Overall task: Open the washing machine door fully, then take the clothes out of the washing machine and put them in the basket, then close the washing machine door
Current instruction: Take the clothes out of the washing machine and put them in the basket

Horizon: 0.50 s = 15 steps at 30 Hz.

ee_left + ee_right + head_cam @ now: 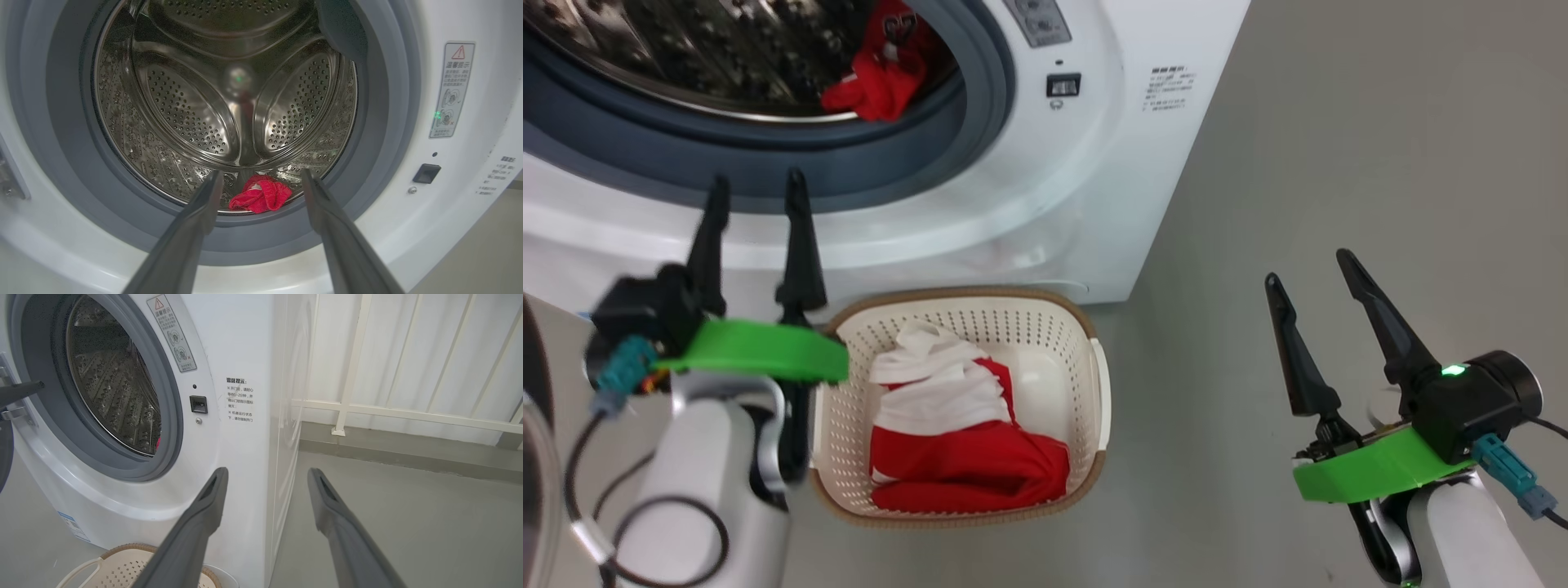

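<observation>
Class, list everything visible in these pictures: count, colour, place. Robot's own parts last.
washing machine: one, white, behind the basket.
clothes: red and white heap in the basket; one red piece at the drum's front edge.
basket: one, cream, brown rim, on the floor.
warning sticker: one, pale grey, right of the drum.
railing: one, white, beyond the machine.
left fingers: two, black, apart, facing the drum.
right fingers: two, black, apart, over floor right of the basket.

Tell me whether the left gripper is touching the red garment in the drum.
Apart. Head view: the left gripper hangs open outside the grey ring, well clear of the red garment.
</observation>
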Motion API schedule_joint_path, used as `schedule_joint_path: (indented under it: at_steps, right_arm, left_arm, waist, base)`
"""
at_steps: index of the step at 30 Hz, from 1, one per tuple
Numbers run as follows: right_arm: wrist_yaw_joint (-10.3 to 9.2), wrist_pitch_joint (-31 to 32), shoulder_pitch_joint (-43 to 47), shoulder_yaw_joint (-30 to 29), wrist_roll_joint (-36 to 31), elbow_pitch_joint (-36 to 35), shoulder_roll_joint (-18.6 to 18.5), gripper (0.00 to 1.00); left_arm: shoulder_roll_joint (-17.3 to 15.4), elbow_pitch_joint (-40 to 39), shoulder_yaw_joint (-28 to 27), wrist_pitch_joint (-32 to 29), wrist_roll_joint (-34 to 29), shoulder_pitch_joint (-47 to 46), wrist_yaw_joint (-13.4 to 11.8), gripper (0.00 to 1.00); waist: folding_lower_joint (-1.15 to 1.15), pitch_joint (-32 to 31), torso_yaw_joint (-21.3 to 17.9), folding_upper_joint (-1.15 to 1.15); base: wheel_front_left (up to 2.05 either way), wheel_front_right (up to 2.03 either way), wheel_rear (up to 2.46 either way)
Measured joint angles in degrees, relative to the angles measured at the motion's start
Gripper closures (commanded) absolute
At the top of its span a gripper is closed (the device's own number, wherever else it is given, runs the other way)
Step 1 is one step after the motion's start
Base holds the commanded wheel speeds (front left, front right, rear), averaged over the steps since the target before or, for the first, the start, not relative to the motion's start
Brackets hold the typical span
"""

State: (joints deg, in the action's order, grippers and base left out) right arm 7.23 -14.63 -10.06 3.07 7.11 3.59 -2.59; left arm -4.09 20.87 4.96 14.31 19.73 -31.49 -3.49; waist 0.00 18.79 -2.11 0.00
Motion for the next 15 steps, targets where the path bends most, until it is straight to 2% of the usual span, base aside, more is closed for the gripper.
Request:
schedule_joint_path:
  at_steps: [6, 15]
  right_arm:
    - [0.00, -0.01, -1.79, 0.79, 0.37, -0.05, -0.08, 0.00]
    - [0.00, -0.01, -4.70, 1.38, 0.62, -0.57, -0.14, 0.00]
  left_arm:
    - [-0.92, 3.76, -1.48, 0.24, 0.01, -6.69, 0.08, 0.00]
    - [-2.12, 11.78, -2.60, 0.31, -0.01, -17.93, 1.64, 0.00]
  waist:
    - [0.00, 3.43, -0.74, 0.00]
    - [0.00, 9.10, -2.49, 0.00]
  base:
    - [0.00, 0.00, 0.00]
    - [0.00, 0.00, 0.00]
